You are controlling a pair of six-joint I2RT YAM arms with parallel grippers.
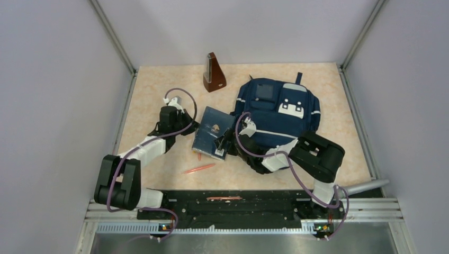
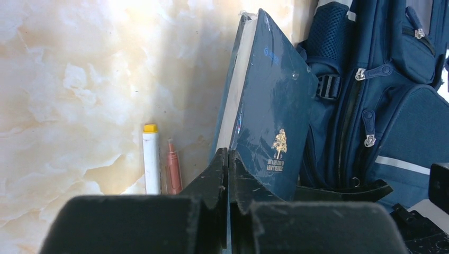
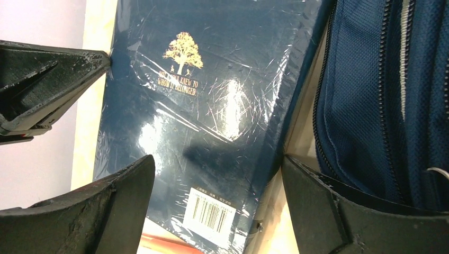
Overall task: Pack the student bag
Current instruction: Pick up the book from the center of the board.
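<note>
Lying front-up toward the far right of the desk (image 1: 159,90), the student bag (image 1: 275,114) is showing its pockets and zip pulls, and no open compartment is showing in any view. Nothing is visibly sitting inside it, so the packing is looking barely begun.

A dark blue book (image 1: 210,129) in glossy wrap is tilted up with its outer long edge off the desk, just beside the bag's left flank, outside it. The left gripper (image 2: 228,174) is holding its jaws pressed together with nothing between them, their tip touching the book's outer long edge. The right gripper (image 3: 218,161) is keeping its jaws spread wide, straddling the book's near, barcode end; whether either finger is touching the cover I cannot tell.

A white marker (image 2: 151,159) with a yellow cap and a pink pen (image 2: 173,168) are lying side by side on the desk near the book. A brown metronome (image 1: 214,73) is standing well apart at the far edge.

Judging from this, the book is the item being worked on. Opening the bag, getting the book in and gathering the pens are all remaining.
</note>
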